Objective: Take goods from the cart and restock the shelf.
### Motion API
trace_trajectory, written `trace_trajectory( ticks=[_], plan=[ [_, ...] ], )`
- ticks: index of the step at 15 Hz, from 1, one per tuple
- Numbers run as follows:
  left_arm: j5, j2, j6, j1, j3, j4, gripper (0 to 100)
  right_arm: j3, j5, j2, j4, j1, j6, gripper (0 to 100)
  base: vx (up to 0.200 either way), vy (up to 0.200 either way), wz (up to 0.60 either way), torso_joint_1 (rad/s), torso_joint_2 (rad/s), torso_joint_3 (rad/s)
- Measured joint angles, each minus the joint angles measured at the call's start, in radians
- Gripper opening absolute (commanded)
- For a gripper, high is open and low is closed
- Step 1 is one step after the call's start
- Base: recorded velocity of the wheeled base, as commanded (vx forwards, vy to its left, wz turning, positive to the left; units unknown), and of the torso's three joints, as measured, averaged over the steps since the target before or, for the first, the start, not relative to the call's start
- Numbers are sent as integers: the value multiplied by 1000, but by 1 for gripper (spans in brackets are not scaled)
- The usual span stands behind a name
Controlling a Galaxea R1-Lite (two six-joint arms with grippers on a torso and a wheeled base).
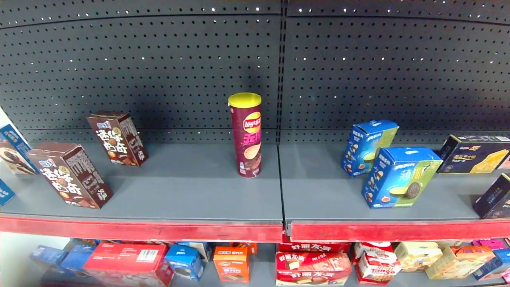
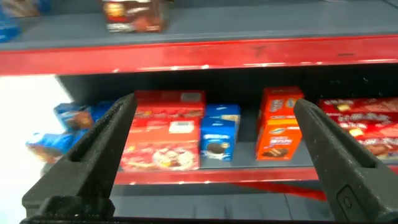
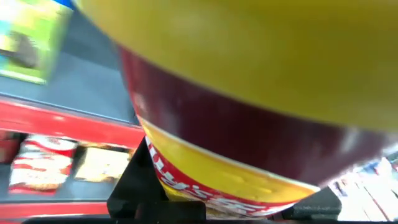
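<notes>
Right tool [image 3: 227, 202] looks clamped round a chip can [image 3: 249, 118], out in front of the shelf [image 1: 179, 187]. I'd guess it's a light, stiff tube that's slick and dents easily, so grip mid-body, gently. Left tool [image 2: 214, 107] hangs wide apart, empty. Second can [image 1: 245, 134] stands upright on the shelf.

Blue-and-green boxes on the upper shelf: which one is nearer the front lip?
The right-hand box, close to the red front lip. The other blue box stands behind it to its left, farther back toward the pegboard.
</notes>
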Motion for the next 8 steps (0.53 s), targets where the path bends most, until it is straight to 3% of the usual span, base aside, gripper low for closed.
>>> trace_trajectory(
  ticks=[3, 8],
  plan=[
    [-6, 0, 23, 0, 0, -1, 100, 2, -17, -13, 1, -14, -16, 0, 0, 0, 0, 0, 0, 0],
    [-8, 0, 12, -1, 0, -1, 100, -31, -77, -43, -2, -111, -10, 0, 0, 0, 0, 0, 0, 0]
  ],
)
